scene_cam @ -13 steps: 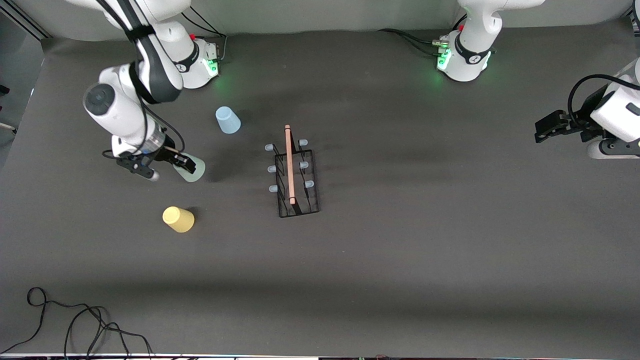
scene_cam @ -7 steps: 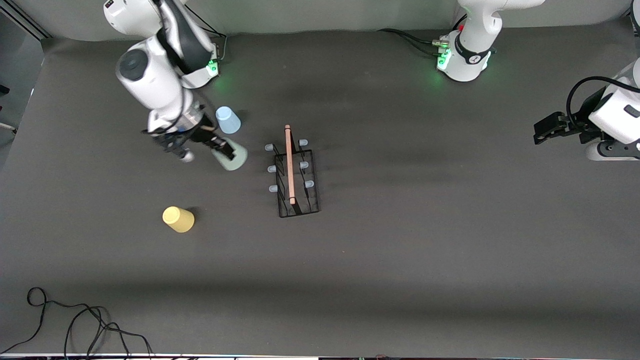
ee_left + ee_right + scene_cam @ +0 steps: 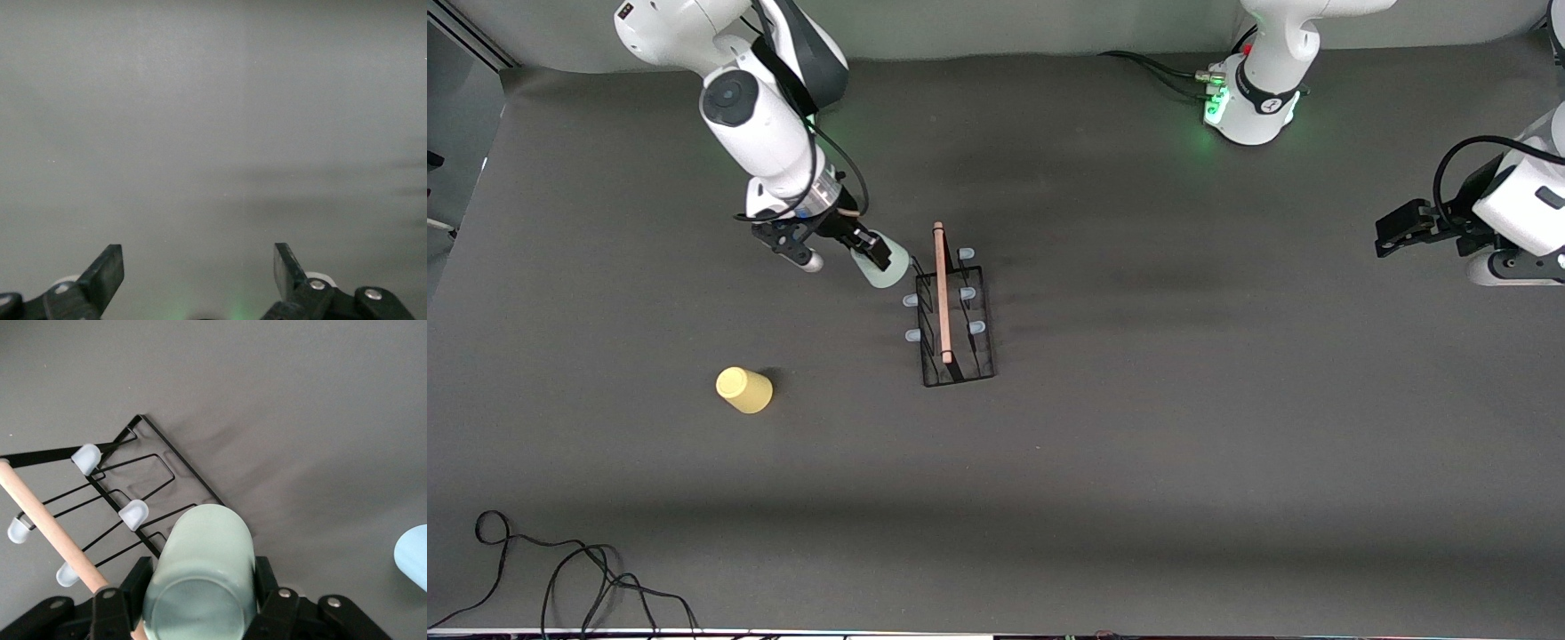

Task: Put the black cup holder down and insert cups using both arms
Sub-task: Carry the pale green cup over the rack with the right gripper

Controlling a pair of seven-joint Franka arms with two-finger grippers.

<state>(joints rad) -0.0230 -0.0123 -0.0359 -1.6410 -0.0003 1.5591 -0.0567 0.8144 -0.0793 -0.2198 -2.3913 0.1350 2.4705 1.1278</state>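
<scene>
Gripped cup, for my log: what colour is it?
Pale green cup, clearest in the right wrist view.

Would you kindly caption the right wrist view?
Right claw carrying pale green plastic cup over black wire cup holder.

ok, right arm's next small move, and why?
Probably ease the pale green plastic cup down onto the nearest pale-tipped prong of the black wire cup holder: the right gripper holds it tilted just beside that row.

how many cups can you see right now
3. The green cup is held by the right gripper over the rack; the yellow cup stands on the table; the blue cup shows only in the right wrist view.
</scene>
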